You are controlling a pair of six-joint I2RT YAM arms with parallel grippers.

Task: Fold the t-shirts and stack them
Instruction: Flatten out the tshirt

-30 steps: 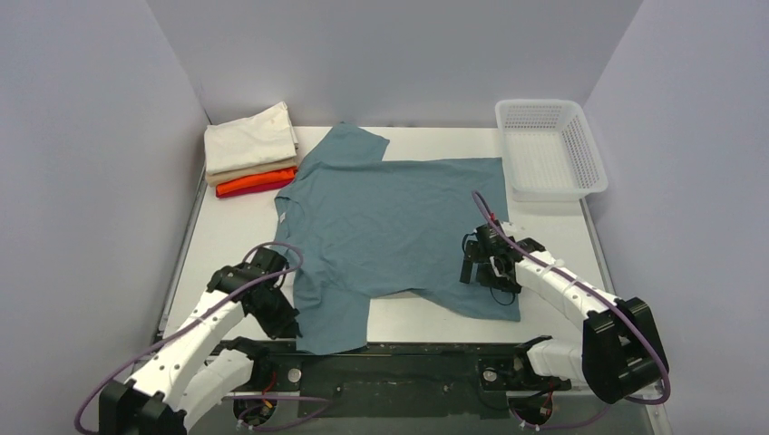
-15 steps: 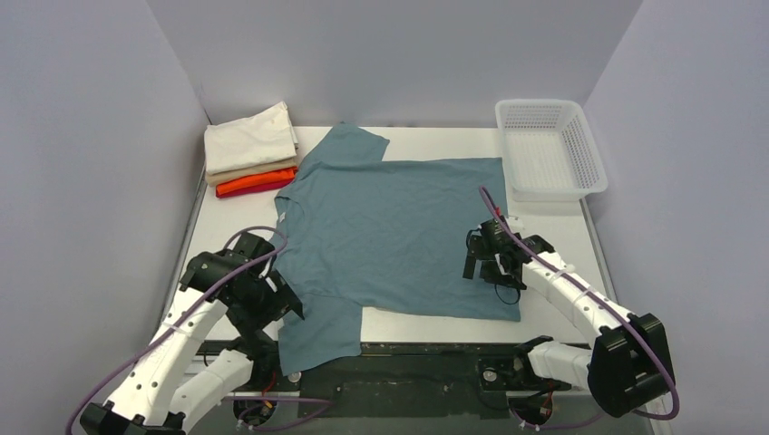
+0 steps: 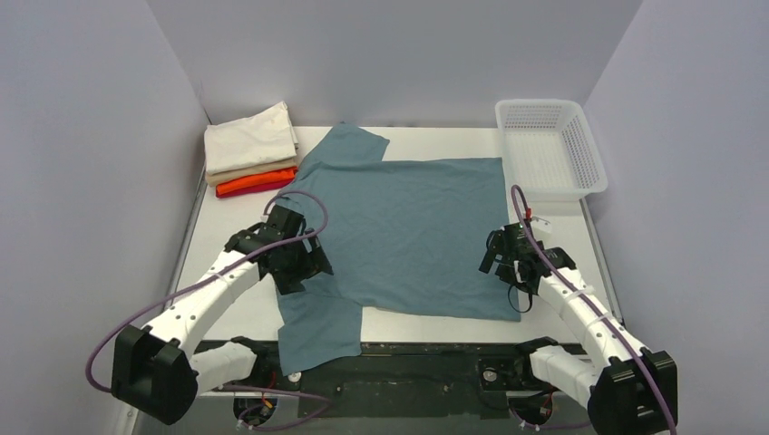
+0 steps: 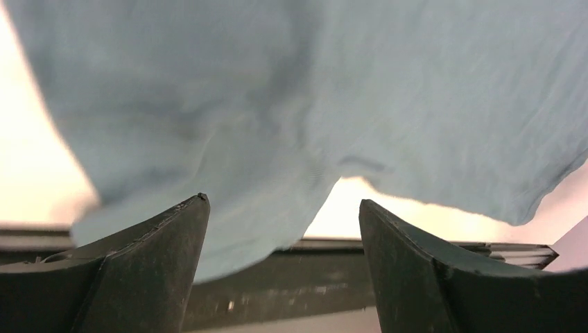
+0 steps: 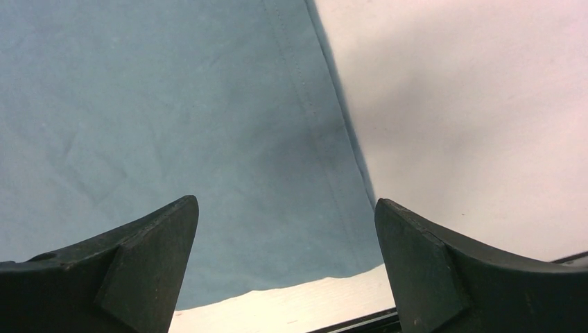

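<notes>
A large teal-blue t-shirt [image 3: 408, 231] lies spread flat in the middle of the table, and its near-left sleeve [image 3: 316, 331] reaches the front edge. My left gripper [image 3: 304, 265] hovers open over the shirt's left side, just beyond that sleeve. In the left wrist view the left gripper [image 4: 283, 201] holds nothing, with the teal cloth [image 4: 277, 104] beneath it. My right gripper [image 3: 508, 261] is open above the shirt's right hem. The right wrist view shows the right gripper [image 5: 286, 201] empty over the hem [image 5: 326, 139]. Folded cream, tan, orange and red t-shirts form a stack [image 3: 251, 145] at the far left.
A white mesh basket [image 3: 580, 145] stands at the far right corner. Grey walls close in the table on the left, right and back. Bare white table [image 3: 227, 236] shows left of the shirt, and a black rail [image 3: 408, 349] runs along the front edge.
My left gripper opened, let go of the near-left sleeve and moved away from me and rightward over the shirt. The right gripper shifted slightly right above the hem.
</notes>
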